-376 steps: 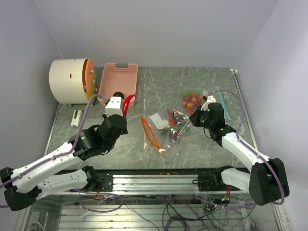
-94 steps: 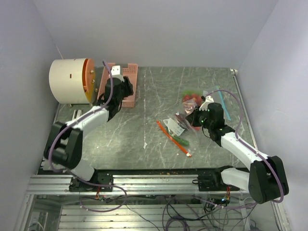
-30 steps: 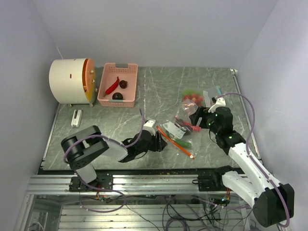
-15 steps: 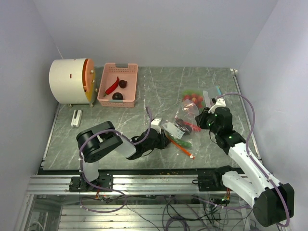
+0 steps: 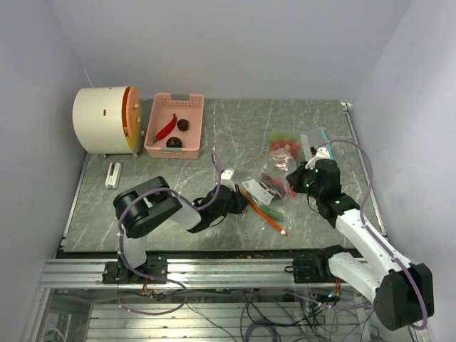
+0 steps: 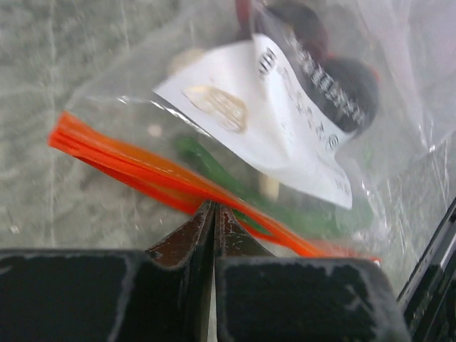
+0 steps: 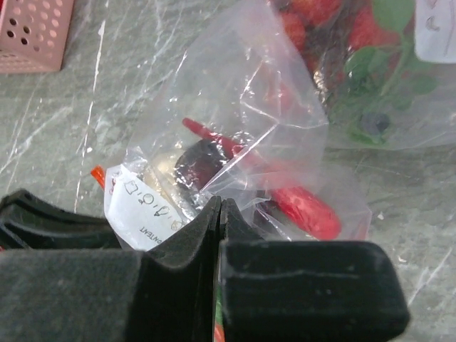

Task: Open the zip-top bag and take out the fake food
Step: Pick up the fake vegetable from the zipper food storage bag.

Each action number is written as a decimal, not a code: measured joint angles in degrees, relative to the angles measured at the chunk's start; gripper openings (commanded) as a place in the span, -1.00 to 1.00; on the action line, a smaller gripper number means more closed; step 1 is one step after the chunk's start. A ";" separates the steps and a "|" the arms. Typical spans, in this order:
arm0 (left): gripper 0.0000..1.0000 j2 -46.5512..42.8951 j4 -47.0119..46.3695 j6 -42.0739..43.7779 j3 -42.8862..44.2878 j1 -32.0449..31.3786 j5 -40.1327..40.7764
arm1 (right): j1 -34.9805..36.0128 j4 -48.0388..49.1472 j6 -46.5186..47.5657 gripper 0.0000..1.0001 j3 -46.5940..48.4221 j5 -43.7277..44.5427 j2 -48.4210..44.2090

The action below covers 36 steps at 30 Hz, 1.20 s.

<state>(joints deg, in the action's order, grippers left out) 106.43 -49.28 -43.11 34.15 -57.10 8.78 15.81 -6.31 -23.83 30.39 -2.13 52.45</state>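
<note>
plain pale lavender walls enclose a grey marbled table fronted by an aluminium rail.

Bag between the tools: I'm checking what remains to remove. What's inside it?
Inside the bag are a dark purple piece, a red one and a green one. Its white label hides anything beneath.

pink basket beside white drum on grey table.
</note>
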 measured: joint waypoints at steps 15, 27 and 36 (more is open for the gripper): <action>-0.71 6.34 -3.45 -1.18 5.31 4.85 -0.68 | 0.00 11.06 -5.84 -1.00 -7.17 -7.87 9.22; -0.68 2.62 -1.03 -0.83 6.29 13.88 -3.63 | 5.22 17.25 -10.14 -1.00 -9.53 -15.26 10.71; -0.59 2.27 -3.85 -1.18 3.76 15.06 -7.67 | 9.05 16.06 -9.53 -1.00 -6.97 -12.22 13.31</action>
<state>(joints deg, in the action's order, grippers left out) 108.71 -53.12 -44.29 37.91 -42.04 1.10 24.86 9.76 -33.36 23.42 -14.35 65.76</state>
